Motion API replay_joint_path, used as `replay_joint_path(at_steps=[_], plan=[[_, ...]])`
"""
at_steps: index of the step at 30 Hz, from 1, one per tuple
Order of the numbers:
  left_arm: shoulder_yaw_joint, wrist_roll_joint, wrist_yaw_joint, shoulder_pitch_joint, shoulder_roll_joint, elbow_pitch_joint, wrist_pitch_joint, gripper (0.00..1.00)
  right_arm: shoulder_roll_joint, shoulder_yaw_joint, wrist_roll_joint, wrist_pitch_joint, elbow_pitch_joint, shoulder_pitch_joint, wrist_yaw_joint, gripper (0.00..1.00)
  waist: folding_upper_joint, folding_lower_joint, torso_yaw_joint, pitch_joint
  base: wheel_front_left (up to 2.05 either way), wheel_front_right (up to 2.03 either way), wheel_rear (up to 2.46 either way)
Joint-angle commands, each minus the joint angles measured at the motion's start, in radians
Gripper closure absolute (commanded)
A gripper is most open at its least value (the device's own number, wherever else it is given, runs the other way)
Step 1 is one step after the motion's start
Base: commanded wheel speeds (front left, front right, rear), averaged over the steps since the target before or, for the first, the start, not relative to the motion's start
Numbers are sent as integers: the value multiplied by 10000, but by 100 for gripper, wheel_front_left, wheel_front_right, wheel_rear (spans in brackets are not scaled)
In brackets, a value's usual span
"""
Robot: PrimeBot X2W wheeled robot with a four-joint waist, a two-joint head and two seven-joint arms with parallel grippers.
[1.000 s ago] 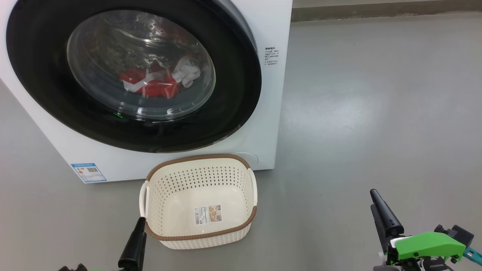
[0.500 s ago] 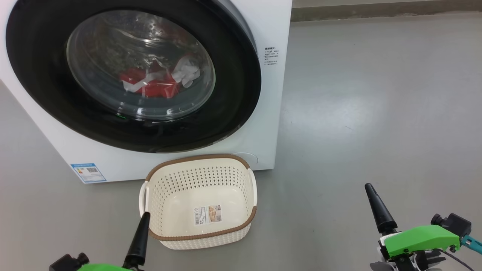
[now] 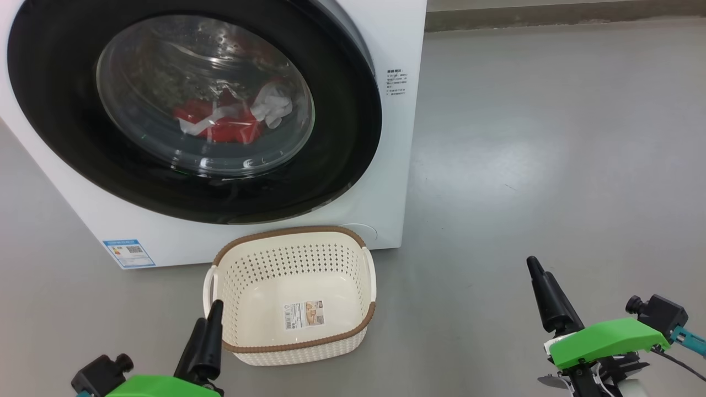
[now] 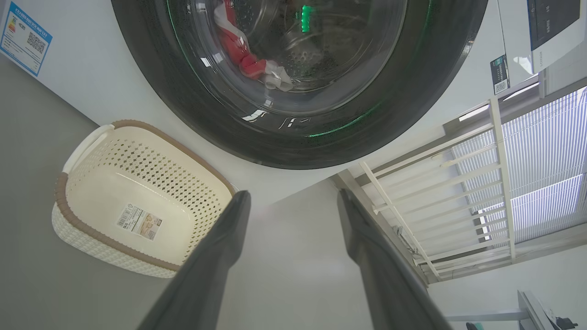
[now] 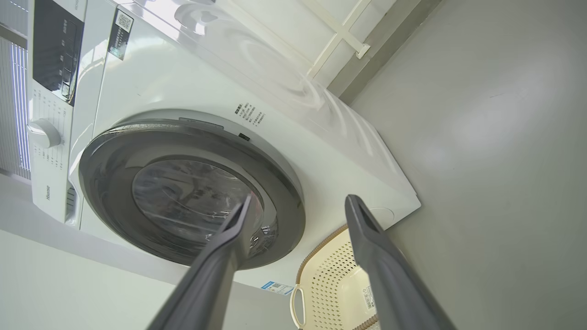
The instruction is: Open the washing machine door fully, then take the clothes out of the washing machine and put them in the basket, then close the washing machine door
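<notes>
— Where's the round, black-rimmed glass washing machine door [image 3: 342, 138]?
— Closed, on the far side of my left gripper [image 4: 293, 195] and right gripper [image 5: 298, 201], both spread wide and empty. Red and white clothes [image 3: 220, 124] lie behind its glass. The cream perforated plastic basket [image 3: 292, 230] sits just right of my left gripper.

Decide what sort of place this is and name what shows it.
Probably a laundry area: a white front-loading washing machine with red clothes inside, and a basket on the grey floor.
</notes>
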Motion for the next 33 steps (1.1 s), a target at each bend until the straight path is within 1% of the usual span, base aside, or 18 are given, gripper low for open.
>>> replay_joint_path(at_steps=[1,16,33], plan=[[73,353,25,-541,122,-291,-154,0,-102,207,-286,-122,-315,-540,3,0,0,-1,1,-2,0,0,0],[-227,1679,94,-788,164,-490,-568,0,-144,594,-1747,-532,-374,-819,3,0,0,-1,6,-56,0,0,0],[-575,3471,239,-1113,221,-610,-1103,0,-198,1010,-3591,-1061,-583,-1134,4,0,0,-1,24,-60,0,0,0]])
